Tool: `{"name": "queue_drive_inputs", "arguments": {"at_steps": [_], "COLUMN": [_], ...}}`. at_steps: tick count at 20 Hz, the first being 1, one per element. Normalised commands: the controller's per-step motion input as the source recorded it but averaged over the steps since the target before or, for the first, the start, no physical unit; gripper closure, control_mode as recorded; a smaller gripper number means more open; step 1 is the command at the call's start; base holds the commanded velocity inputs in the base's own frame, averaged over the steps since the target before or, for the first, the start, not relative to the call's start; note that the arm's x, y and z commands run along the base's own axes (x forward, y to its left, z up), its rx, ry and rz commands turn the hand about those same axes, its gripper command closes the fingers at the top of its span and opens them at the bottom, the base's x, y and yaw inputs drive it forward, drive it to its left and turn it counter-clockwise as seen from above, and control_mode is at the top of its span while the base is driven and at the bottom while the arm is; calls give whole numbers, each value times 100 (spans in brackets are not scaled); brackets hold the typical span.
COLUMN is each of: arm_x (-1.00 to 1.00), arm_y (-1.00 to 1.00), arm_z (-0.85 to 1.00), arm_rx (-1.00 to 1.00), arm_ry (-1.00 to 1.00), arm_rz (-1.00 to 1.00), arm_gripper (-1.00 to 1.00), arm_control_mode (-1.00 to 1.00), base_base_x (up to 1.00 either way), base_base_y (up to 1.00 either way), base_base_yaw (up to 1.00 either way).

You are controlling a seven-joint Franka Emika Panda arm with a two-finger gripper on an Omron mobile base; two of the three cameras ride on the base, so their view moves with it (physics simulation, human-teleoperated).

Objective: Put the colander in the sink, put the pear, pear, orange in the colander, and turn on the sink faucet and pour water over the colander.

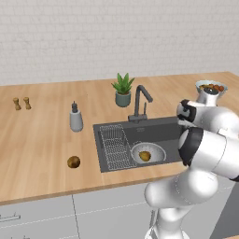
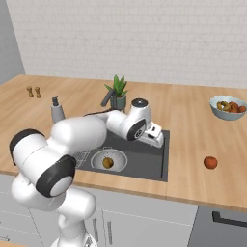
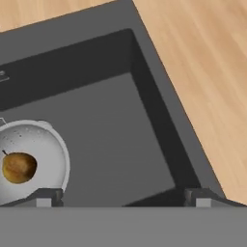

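Note:
The silver colander [image 1: 156, 148] [image 2: 118, 157] [image 3: 48, 144] stands in the dark sink [image 1: 156, 130] [image 2: 144, 164] [image 3: 120, 140] with one pear [image 1: 145, 156] [image 2: 108, 162] [image 3: 19, 167] inside. A second pear [image 1: 73, 162] lies on the counter left of the sink. On the counter to the sink's right rests the orange [image 2: 210, 162]. My gripper [image 2: 157, 140] [image 3: 123, 198] hovers open and empty over the sink's right half, right of the colander. The faucet [image 1: 140, 100] rises behind the basin with no water running.
A wire rack [image 1: 114, 147] fills the sink's left side. A soap dispenser [image 1: 75, 118], a potted plant [image 1: 123, 89] and two small shakers [image 1: 22, 103] stand on the wooden counter. A pale bowl of fruit [image 2: 228, 107] sits at the far right.

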Motion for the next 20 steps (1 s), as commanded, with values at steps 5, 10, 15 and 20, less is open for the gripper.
{"name": "queue_drive_inputs", "arguments": {"at_steps": [5, 10, 15, 20], "arm_x": [0, 0, 3, 20], "arm_y": [-62, -47, -36, -38], "arm_z": [0, 0, 5, 2], "arm_rx": [0, 0, 0, 0], "arm_ry": [0, 0, 0, 1], "arm_rz": [-16, -6, -2, -1], "arm_gripper": [-100, -100, -100, -100], "arm_control_mode": [-100, -100, -100, -100], "base_base_x": [0, 0, 0, 0], "base_base_y": [0, 0, 0, 0], "base_base_yaw": [0, 0, 0, 0]}}
